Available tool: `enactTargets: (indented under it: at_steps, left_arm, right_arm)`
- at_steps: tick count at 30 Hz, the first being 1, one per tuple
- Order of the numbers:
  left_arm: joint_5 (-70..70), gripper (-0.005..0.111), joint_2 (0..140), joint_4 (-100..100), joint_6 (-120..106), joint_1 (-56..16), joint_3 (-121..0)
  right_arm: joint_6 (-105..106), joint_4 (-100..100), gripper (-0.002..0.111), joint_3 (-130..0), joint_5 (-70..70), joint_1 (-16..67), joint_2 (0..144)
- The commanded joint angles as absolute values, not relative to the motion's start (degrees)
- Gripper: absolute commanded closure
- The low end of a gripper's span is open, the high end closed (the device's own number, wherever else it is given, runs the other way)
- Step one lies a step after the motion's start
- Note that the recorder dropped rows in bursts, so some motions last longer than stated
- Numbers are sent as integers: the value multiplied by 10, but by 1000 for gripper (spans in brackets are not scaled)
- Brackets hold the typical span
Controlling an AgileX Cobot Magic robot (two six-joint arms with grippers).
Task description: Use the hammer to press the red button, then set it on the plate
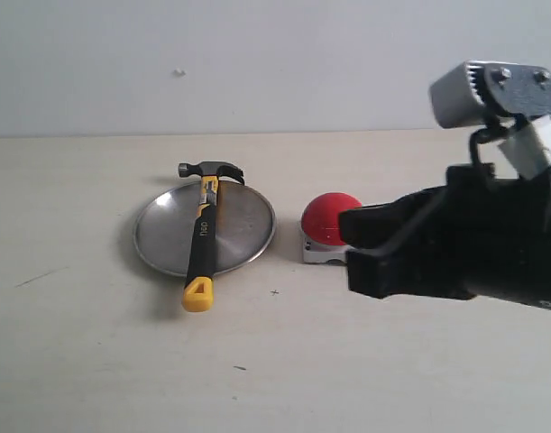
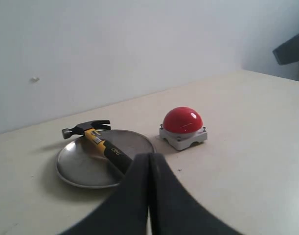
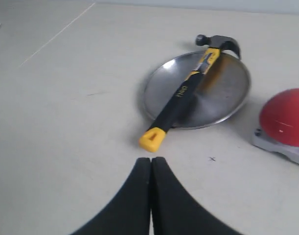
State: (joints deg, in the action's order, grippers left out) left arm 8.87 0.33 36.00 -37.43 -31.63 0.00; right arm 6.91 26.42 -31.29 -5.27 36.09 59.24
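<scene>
Across the middle of the pale table [image 1: 95, 361] you have the small claw hammer [image 1: 201, 236], dark steel head and black handle with yellow neck and yellow end, lying flat on the round, shiny silver metal plate [image 1: 162, 236]. Its head sits at the plate's far rim. The handle runs over the plate towards you, and the yellow end hangs past the near rim over the table.

Just right of the plate, apart from it, stands the glossy red dome button [image 1: 325, 216] on its square light-grey base [image 1: 313, 253].

Your right gripper [image 1: 352, 248] reaches in from the right, nearer than the button, and its black tips hide the right part of the dome. You cannot tell from this view whether it touches the button. Its wrist view shows the right gripper [image 3: 151, 161] with both fingers pressed together and nothing between them, well apart from the hammer.

Your left gripper [image 2: 149, 156] appears only in its own wrist view. It is likewise clenched and empty, on the near side of the plate.
</scene>
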Motion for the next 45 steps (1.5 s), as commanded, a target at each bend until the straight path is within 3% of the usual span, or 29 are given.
enactTargets:
  at_steps: [1,9,16,31,37,45]
  left_arm:
    - [85,107,0,366,-372,-320,0]
    - [85,107,0,366,-372,-320,0]
    - [85,107,0,366,-372,-320,0]
    - [85,107,0,366,-372,-320,0]
    - [85,107,0,366,-372,-320,0]
    - [85,107,0,366,-372,-320,0]
  right_arm:
    - [89,268,108,-215,-46,276,506]
    - [89,270,108,-29,18,82,233]
    - [96,244,108,0,47,-46,81]
    - [206,211,108,0,0,-65,47]
    - [-13,0,108,0,-41,-72,46]
    - [-16,0,108,0,-131,-72,0]
